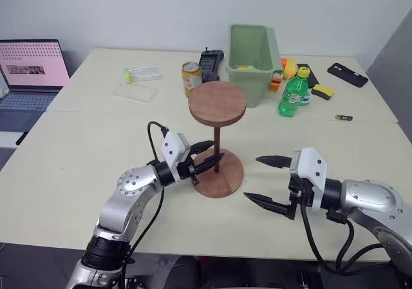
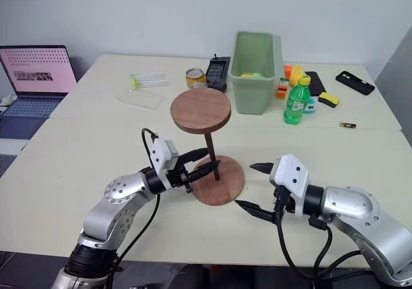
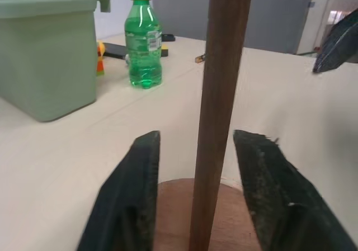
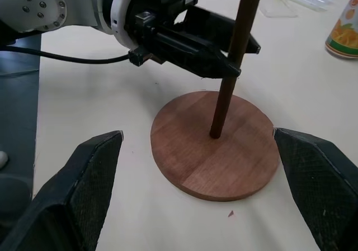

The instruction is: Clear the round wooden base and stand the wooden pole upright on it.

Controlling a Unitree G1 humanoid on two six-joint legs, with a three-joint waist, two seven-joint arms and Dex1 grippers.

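The left end effector (image 1: 207, 157) has its two black fingers parted on either side of the wooden pole (image 1: 218, 147), low on the shaft, with a visible gap to each finger in the left wrist view, so it grips nothing. The pole stands upright with its bare end in the centre of the round wooden base (image 1: 219, 173), which lies flat on the counter (image 1: 77, 160) directly beneath the fingers, and the disc fixed to the pole sits at the top, above the end effector. The right end effector (image 1: 270, 181) hovers wide open and empty just beside the base, on the side away from the left one, its fingers pointing toward the pole. The placing looks done, so the risk, as I judge it, lies in the withdrawal. The pole is top-heavy with that disc overhead and is seated only by a thin end in a small hole; a finger that brushes the shaft as it draws back could tilt it or lever it out, and the disc would then carry it over onto the counter. A sideways pull would be the likely cause, as would closing again off-centre. The right end effector, so near the rim, could also nudge the base and shake the pole loose.
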